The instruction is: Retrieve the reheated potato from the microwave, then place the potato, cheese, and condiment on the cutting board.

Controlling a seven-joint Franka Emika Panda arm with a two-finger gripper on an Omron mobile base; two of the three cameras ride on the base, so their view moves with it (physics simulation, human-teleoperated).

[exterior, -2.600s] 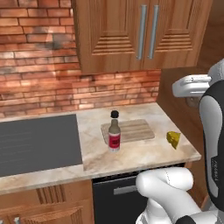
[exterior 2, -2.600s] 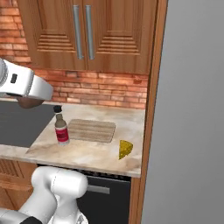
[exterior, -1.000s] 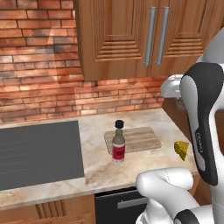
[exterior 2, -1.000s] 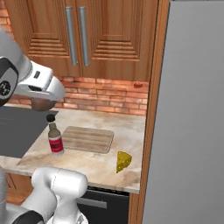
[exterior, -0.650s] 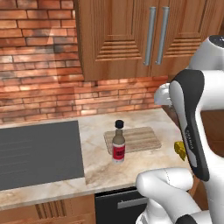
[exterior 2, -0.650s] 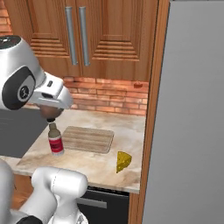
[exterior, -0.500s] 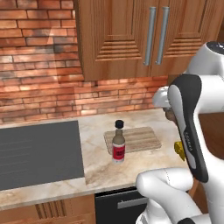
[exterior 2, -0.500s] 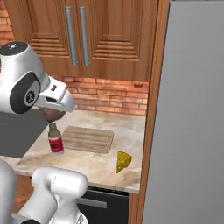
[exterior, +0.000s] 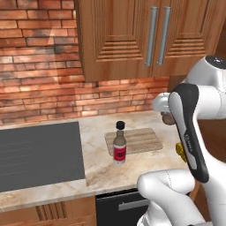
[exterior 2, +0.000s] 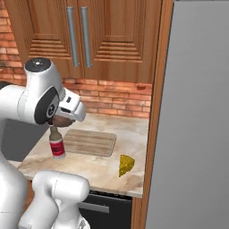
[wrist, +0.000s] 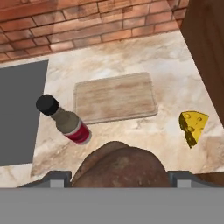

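The tool (wrist: pixel 119 177) is clenched on the potato (wrist: pixel 121 165) — in the hand view the brown, dull-skinned lump sits between the two dark finger tips, above the marbled counter (wrist: pixel 175 70). In the left base view the potato (exterior: pixel 168 118) shows as a small brown lump under the white wrist, in the air above the right end of the cutting board (exterior: pixel 134 140). The cutting board (wrist: pixel 114 97) lies flat on the counter with nothing on it. The condiment (wrist: pixel 64 120) stands upright just beside the board's left edge, between the board and the dark grey cooktop (wrist: pixel 19 109) — black cap, red label. The cheese (wrist: pixel 193 127), a yellow wedge, lies on the counter to the right of the board, apart from it and near the counter's front edge; in the right base view the cheese (exterior 2: pixel 126 165) sits close to the wooden side panel (exterior 2: pixel 154 107).
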